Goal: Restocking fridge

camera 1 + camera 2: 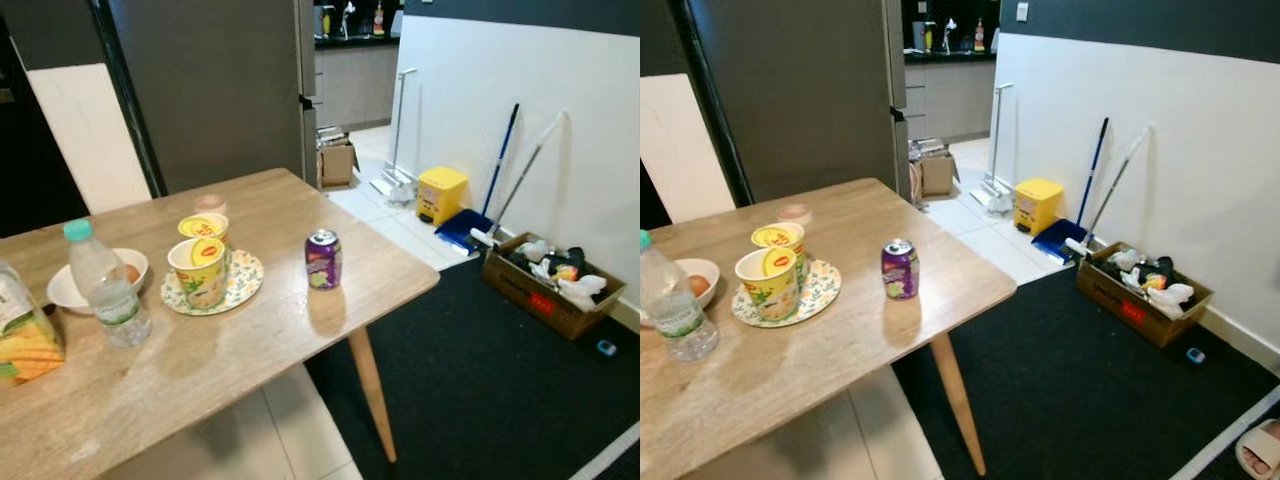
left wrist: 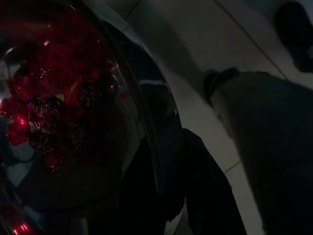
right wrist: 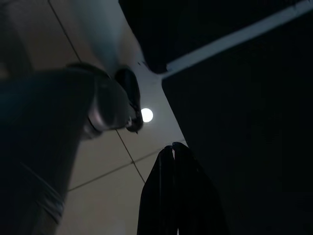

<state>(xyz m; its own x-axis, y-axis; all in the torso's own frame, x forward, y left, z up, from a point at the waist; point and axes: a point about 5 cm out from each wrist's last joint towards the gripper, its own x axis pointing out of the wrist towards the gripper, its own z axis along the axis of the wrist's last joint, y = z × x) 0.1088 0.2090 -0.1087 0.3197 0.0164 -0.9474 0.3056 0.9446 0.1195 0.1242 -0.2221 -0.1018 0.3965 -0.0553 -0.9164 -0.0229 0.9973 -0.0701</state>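
Wooden table (image 1: 250, 340) carries a purple can (image 1: 323, 259) at 3 o'clock of the cups (image 1: 203, 262) awaiting pickup, while the left gripper (image 2: 166, 196) clasps a bowl of red-wrapped sweets (image 2: 58, 112) that I judge bound for the fridge (image 1: 215, 85) at 12 o'clock, and the right gripper (image 3: 172, 147) hangs closed and empty

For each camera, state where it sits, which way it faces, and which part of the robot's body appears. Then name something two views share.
Left eye view: on the head, looking forward and down at the wooden table, the purple can and the fridge.
Right eye view: the same head and the same scene, offset sideways.
Left wrist view: dark, with the left gripper beside a glossy container of red items.
Right wrist view: faces down at the floor tiles, and the right gripper is shut.
Shared: both eye views show the can.
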